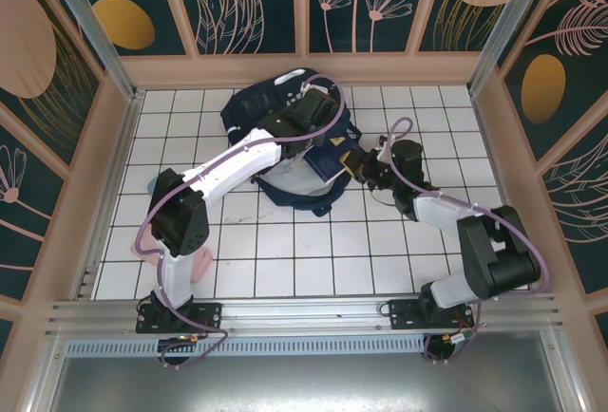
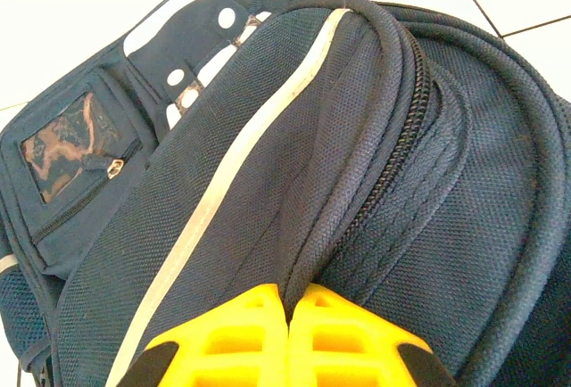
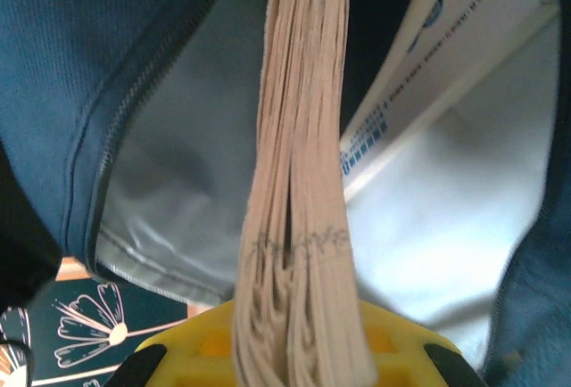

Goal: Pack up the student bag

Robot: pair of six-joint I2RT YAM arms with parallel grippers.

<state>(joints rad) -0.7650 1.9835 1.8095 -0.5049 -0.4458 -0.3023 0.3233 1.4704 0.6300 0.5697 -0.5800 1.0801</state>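
The student bag [image 1: 275, 113], a navy backpack with a white stripe [image 2: 223, 182], lies on the tiled table at the back centre. Its mouth faces the near right and shows pale lining [image 1: 299, 179]. My left gripper [image 2: 291, 308] is shut on a fold of the bag's fabric beside the zip. Reaching into the mouth from the right, my right gripper [image 3: 299, 338] is shut on a book, whose tan page edges [image 3: 299, 182] stand between the fingers. Inside the grey lining [image 3: 178, 164] lies a white book with blue print [image 3: 446, 57].
A pink object [image 1: 200, 263] lies by the left arm's base and a small teal thing [image 1: 152, 184] sits near the left wall. Patterned walls [image 1: 76, 146] close in the table on three sides. Bare tiles [image 1: 313, 251] stretch in front of the bag.
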